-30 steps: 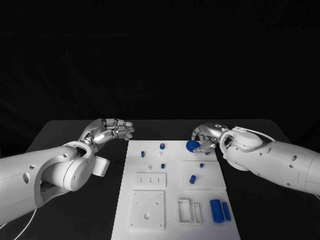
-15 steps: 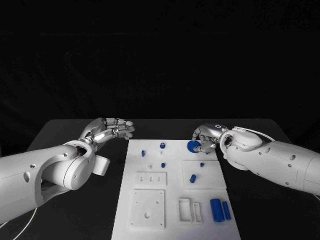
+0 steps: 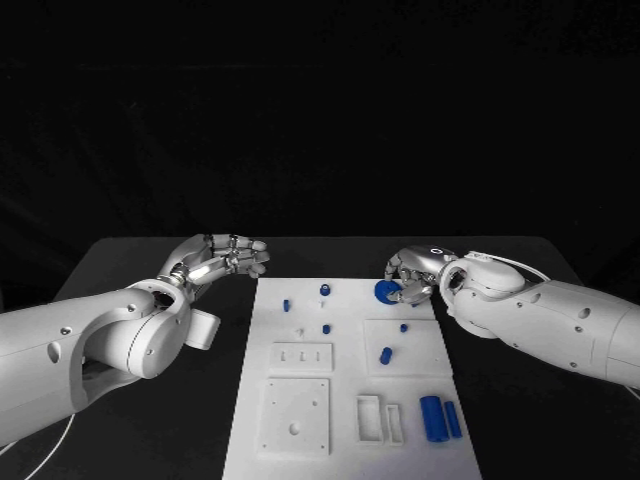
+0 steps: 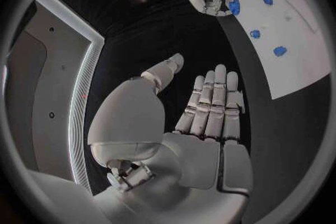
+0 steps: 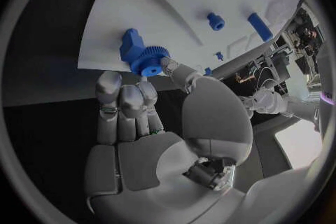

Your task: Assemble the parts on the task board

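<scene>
**Right hand on blue gear at far-right corner of board**

Black table (image 3: pixel 147 262) carries the white task board (image 3: pixel 346 400) in the middle, w/ dark backdrop behind. Right hand (image 3: pixel 411 277) sits at the board's far-right corner, thumb and a fingertip pinching a blue gear (image 5: pixel 148 61) that stands on the board beside a taller blue block (image 5: pixel 130 43). Left hand (image 3: pixel 219 260) hovers off the board's far-left edge, fingers apart, holding nothing. Other blue parts: two long pieces (image 3: pixel 437 419) near the right edge, a short peg (image 3: pixel 385 357) mid-board, a small peg (image 3: pixel 325 291) further back.

Judgement: step in hand is securing the gear. Best done w/ a firm pinch and the gear kept level, lifting straight up so it doesn't snag the block. Risk: gear slips or tilts from such a light pinch.
</scene>
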